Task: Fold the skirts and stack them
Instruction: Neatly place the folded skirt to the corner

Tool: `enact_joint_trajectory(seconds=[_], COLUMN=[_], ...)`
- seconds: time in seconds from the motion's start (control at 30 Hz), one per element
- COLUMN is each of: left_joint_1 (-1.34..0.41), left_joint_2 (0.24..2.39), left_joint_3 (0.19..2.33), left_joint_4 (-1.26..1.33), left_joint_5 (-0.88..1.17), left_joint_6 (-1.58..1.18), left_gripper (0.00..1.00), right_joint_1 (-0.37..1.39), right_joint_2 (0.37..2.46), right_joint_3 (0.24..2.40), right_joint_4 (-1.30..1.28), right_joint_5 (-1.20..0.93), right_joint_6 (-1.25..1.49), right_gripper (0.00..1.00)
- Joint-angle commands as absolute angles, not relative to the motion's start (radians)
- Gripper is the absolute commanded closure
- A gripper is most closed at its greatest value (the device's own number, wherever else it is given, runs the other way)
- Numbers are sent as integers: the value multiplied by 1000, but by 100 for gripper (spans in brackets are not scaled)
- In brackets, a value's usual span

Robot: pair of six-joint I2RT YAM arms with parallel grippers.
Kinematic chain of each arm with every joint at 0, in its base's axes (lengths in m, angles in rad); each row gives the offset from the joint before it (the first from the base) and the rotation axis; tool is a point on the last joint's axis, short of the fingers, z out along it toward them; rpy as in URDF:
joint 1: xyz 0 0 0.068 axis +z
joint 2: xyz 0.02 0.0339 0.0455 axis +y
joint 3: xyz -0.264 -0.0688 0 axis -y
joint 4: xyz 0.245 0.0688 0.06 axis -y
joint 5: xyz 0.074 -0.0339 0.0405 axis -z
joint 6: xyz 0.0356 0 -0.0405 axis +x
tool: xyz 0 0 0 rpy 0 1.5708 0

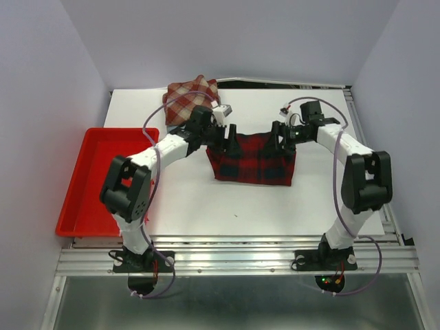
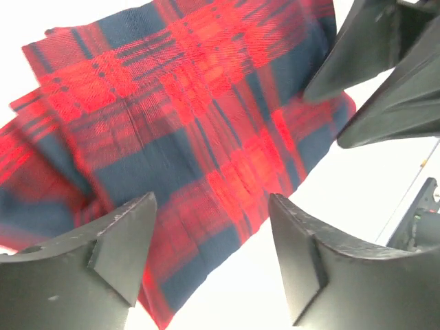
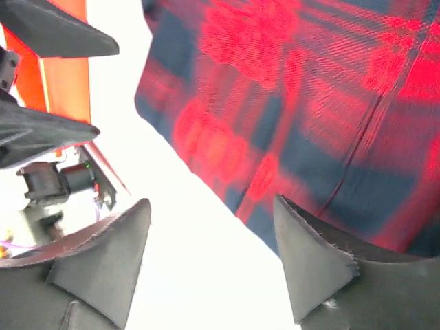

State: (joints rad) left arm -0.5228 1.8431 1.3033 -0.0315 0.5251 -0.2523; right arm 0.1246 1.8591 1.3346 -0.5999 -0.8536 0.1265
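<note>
1. Progress looks partial to me. Nearest, against the left edge of the table (image 1: 227,213), sits the red tray (image 1: 71,206), which is no part of this job.
2. Around the middle of the table the red and navy plaid skirt (image 1: 254,165) lies flat as a tidy rectangle. I judge it folded over at least once.
3. My left gripper (image 1: 232,144) is over that skirt's far-left corner. Its fingers are spread apart and clasp nothing, and the plaid shows beneath them in the wrist view.
4. My right gripper (image 1: 280,141) is over the far-right corner. Its fingers are likewise parted and bare, with the cloth just beyond their tips.
5. In the far-left corner of the table the brick-red and cream check skirt (image 1: 189,96) lies in a neat stack. To my eye it is folded.
6. I can see a light blue skirt under the check one. What is left, as I reckon it, is perhaps one more fold of the plaid and its stacking. The check skirt lies on the light blue one already.
</note>
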Motion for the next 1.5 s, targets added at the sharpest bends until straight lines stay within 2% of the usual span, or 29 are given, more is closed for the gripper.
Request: enact_joint_trajectory(seconds=[0.0,0.03,0.07,0.13,0.3,0.37,0.5,0.77,1.13,1.47], left_joint_1=[-502,-493,-482,-469,-439,-407,-388,-390,-449,-449], left_joint_2=[1584,1554,1519,1420,1278,1244,1249,1422,1715,1809], left_joint_3=[1275,1261,1209,1140,872,749,648,657,822,867], left_joint_4=[-102,-103,-91,-62,-49,-8,83,210,296,301], left_joint_5=[386,374,370,333,267,300,317,330,353,339], left_joint_6=[-239,-251,-267,-329,-527,-619,-718,-790,-816,-813], left_gripper=[15,8,1,1,1,1,1,1,2,2], right_joint_1=[120,109,109,97,86,72,72,72,72,72], right_joint_2=[1581,1541,1505,1413,1341,1341,1383,1486,1632,1684], right_joint_3=[1255,1226,1197,1112,999,954,894,831,810,816], right_joint_4=[-546,-545,-538,-535,-525,-497,-445,-345,-164,-106], right_joint_5=[-709,-677,-623,-554,-255,-250,-230,-238,-264,-253], right_joint_6=[242,255,267,334,451,468,488,474,451,449], right_gripper=[7,0,0,0,0,0,0,0,0,0])
